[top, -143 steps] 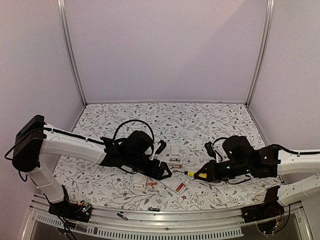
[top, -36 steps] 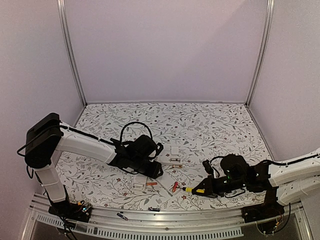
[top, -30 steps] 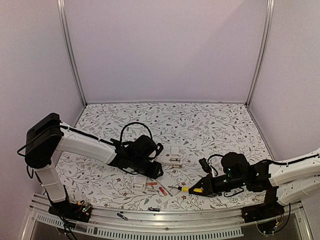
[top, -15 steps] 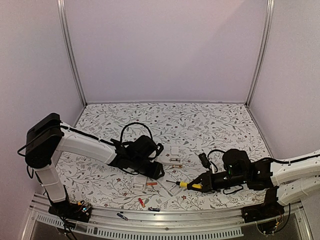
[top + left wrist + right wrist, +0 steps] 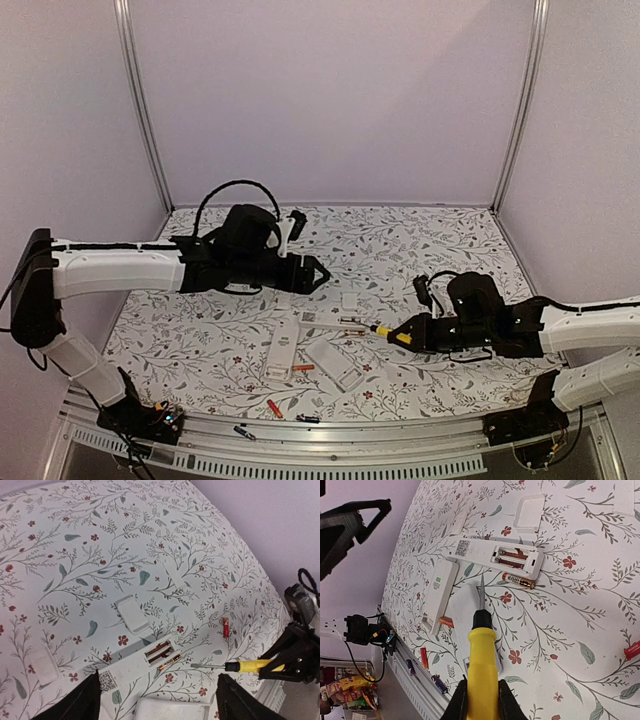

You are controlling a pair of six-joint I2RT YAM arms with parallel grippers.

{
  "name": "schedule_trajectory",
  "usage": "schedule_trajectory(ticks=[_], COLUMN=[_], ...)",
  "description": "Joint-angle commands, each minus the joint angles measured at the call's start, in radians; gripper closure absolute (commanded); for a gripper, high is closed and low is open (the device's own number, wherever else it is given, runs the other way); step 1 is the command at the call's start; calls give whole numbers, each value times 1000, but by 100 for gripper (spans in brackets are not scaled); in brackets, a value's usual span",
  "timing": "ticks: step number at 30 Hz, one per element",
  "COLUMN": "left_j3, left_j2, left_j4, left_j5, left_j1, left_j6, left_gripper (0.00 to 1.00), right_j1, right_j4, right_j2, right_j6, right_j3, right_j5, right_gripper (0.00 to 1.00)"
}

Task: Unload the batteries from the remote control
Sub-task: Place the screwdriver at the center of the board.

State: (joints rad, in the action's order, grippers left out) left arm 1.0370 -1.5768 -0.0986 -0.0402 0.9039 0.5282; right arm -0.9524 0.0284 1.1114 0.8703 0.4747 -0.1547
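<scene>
A white remote (image 5: 485,555) lies back-up with its compartment open and two batteries (image 5: 512,555) inside; it also shows in the left wrist view (image 5: 125,672). One battery (image 5: 518,581) lies loose beside it. Red-orange batteries lie on the mat (image 5: 446,622) (image 5: 225,627) (image 5: 273,407). My right gripper (image 5: 482,700) is shut on a yellow-handled screwdriver (image 5: 481,645), its tip just short of the loose battery. My left gripper (image 5: 157,675) hangs open and empty above the open remote, raised at the back left in the top view (image 5: 315,273).
Two more white remotes (image 5: 283,345) (image 5: 335,362) lie near the front. Loose white battery covers (image 5: 132,612) (image 5: 529,511) lie behind the open remote. Dark batteries (image 5: 411,666) (image 5: 437,684) rest on the front rail.
My left arm has lifted off the remotes and swung back and up, leaving them uncovered. My right gripper has shifted a little back with the screwdriver.
</scene>
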Motion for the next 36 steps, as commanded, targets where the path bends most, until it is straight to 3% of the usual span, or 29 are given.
schedule_trajectory(ticks=[1,12,18,22,33,36], left_j3=[-38,-287,-311,-319,-333,-328], left_j2=[87,293,302,304,313,308], left_j4=[-10,81,82,83,82,83], left_j5=[-22,-43,-22,-26,-29,-27], left_j1=[-127,-309,-327,-332,-348,-355], left_j6=[-35,46,56,56,52,47], left_gripper=[20,17,16,15,15,15], right_j1=[16,20,21,21,26,34], right_j4=[13,64,56,52,15,-11], right_j2=[93,170,180,184,175,166], right_j6=[-112,-100,-83,-79,-89,-110], right_j3=[40,2,-8,-12,-1,24], right_j5=[-38,-67,-47,-37,-5,15], right_gripper=[100,98,83,79,46,24])
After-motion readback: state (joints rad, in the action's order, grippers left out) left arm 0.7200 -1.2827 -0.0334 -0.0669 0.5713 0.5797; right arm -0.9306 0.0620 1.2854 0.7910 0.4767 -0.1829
